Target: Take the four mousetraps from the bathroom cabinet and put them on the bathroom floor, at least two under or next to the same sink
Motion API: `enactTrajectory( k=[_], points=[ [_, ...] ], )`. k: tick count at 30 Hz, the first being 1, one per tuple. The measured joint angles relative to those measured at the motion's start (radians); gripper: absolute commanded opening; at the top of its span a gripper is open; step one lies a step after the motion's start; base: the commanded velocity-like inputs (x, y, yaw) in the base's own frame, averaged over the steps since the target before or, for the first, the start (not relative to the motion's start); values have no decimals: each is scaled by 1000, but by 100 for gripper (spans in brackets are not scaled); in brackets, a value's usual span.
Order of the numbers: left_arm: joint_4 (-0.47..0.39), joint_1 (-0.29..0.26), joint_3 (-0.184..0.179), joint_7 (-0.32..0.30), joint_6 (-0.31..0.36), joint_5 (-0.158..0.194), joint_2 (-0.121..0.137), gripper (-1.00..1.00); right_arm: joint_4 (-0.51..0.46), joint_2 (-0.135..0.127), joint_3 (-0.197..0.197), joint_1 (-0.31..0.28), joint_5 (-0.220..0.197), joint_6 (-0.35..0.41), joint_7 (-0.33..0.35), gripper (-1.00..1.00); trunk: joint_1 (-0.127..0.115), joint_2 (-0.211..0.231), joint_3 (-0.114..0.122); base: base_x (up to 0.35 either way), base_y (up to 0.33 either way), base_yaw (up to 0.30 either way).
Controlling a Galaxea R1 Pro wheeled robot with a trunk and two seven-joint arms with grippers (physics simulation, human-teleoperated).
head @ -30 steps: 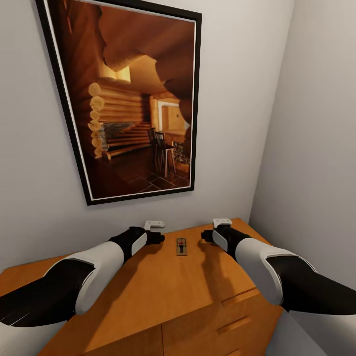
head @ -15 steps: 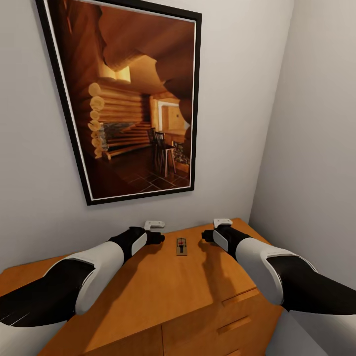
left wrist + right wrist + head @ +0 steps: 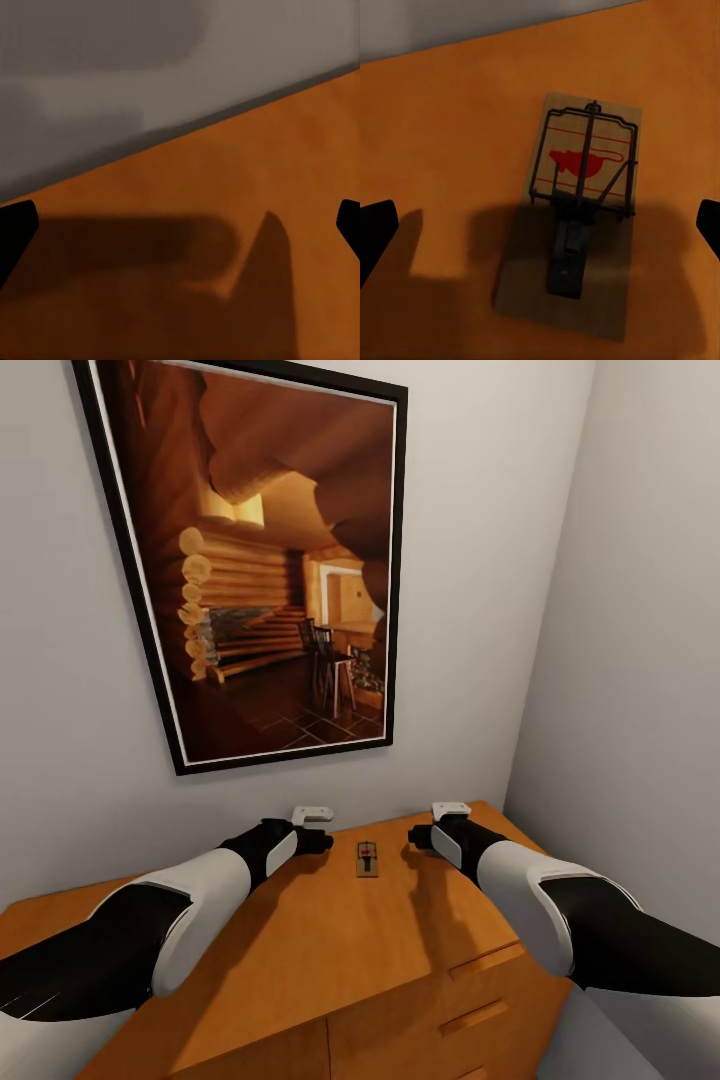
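One mousetrap lies flat on the orange-brown top of the cabinet, close to the back wall. It is a small wooden board with a black wire bar and a red mouse print. In the head view my left gripper hovers just left of it and my right gripper just right of it. The right wrist view looks down on a second trap, with the right gripper open and its dark fingertips far apart. The left gripper is open over the bare cabinet top.
A large black-framed picture of a log interior hangs on the wall behind the cabinet. A grey side wall closes in the right. Drawer fronts with slim handles show at the cabinet's front right.
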Motion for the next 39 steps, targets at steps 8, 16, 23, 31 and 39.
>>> enactTrajectory(
  k=[8, 16, 23, 31, 39],
  points=[
    [0, 0, 0, 0, 0, 0, 0, 100, 0, 0, 0, 0, -1, -1, 0, 100, 0, 0, 0, 0, 0, 0],
    [0, 0, 0, 0, 0, 0, 0, 100, 0, -17, 0, 0, -2, -1, 0, 100, 0, 0, 0, 0, 0, 0],
    [0, 0, 0, 0, 0, 0, 0, 100, 0, -36, 0, 0, -2, -2, 0, 100, 0, 0, 0, 0, 0, 0],
    [0, 0, 0, 0, 0, 0, 0, 100, 0, -43, 0, 0, -3, -2, 0, 100, 0, 0, 0, 0, 0, 0],
    [0, 0, 0, 0, 0, 0, 0, 100, 0, -43, 0, 0, -5, -7, 0, 100, 0, 0, 0, 0, 0, 0]
  ],
)
